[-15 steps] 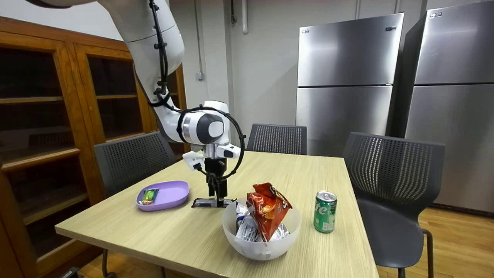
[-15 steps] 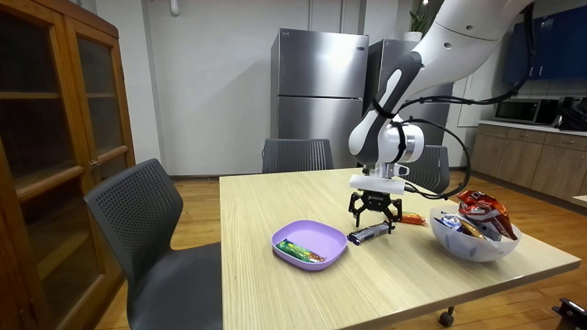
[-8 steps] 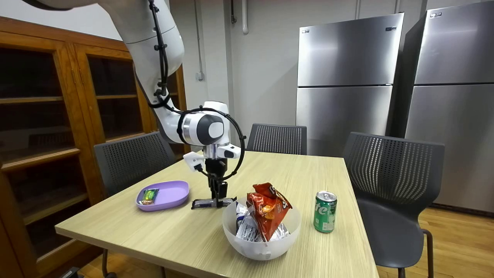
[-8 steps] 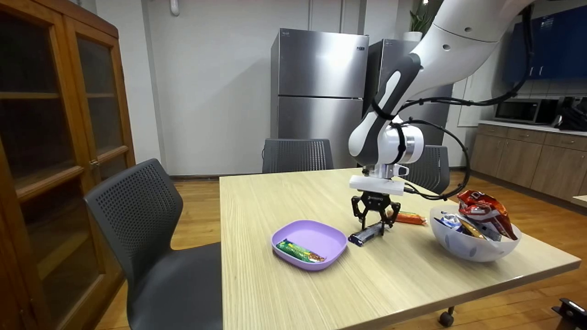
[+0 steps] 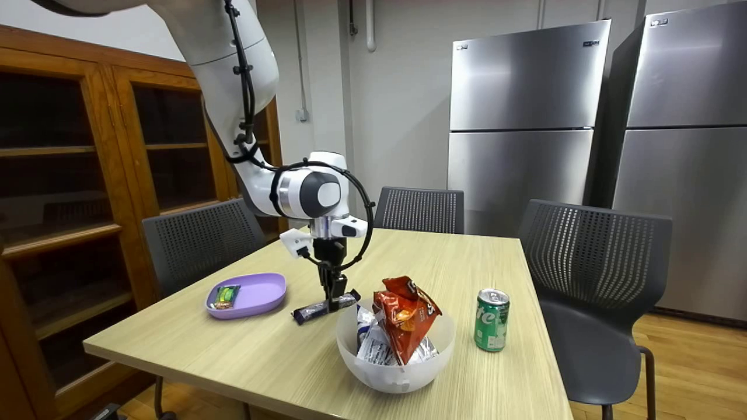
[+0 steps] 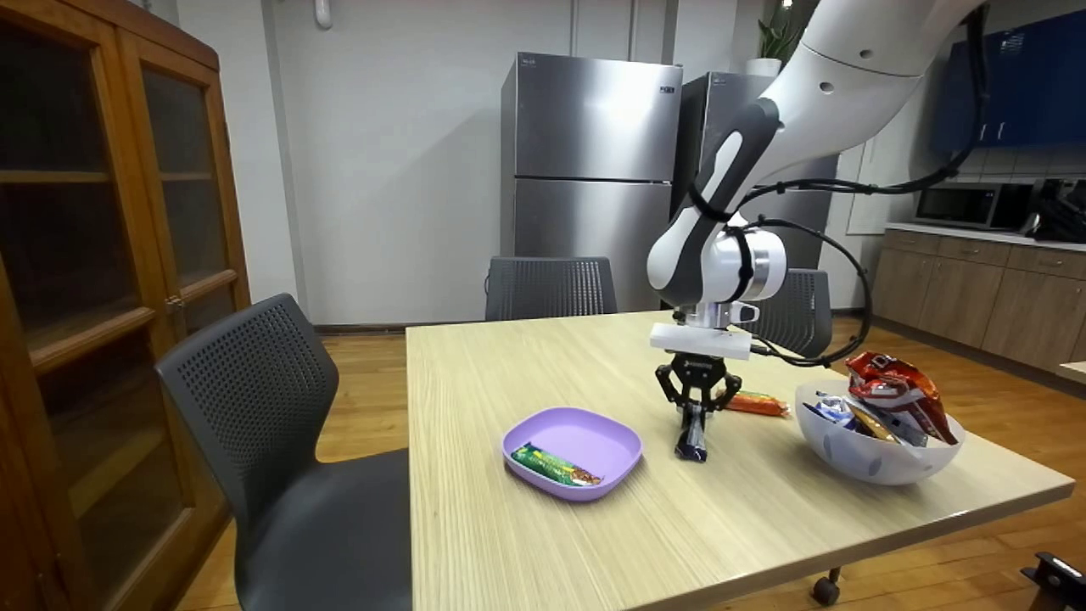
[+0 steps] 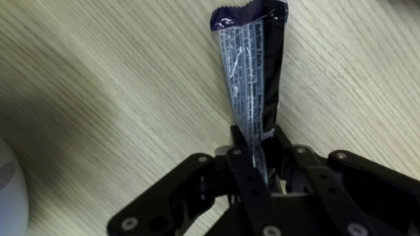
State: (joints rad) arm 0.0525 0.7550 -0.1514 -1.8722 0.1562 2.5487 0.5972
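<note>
A dark snack bar [image 7: 247,75] with a silvery printed panel runs between the two fingers of my gripper [image 7: 257,134] in the wrist view. The fingers press on its sides, and the wrapper narrows where they grip it. In an exterior view the narrow bar [image 6: 692,443] lies under the gripper [image 6: 693,417], its near end pointing toward the camera. Seen from another side, the bar [image 5: 312,311] rests low on the table with the gripper [image 5: 332,303] down over its middle. The bar's near end is hidden by the jaws in the wrist view.
A purple plate [image 6: 594,428] with a green-wrapped snack [image 6: 553,465] stands beside the bar. An orange packet [image 6: 757,404] lies behind the gripper. Close by is a white bowl [image 5: 397,379] with a red chip bag [image 5: 402,321] and other packets. A green can [image 5: 491,321] stands beyond it.
The fingers have drawn together from wide apart onto the bar. The bar has turned on the table to line up between them. The arm has barely shifted.
</note>
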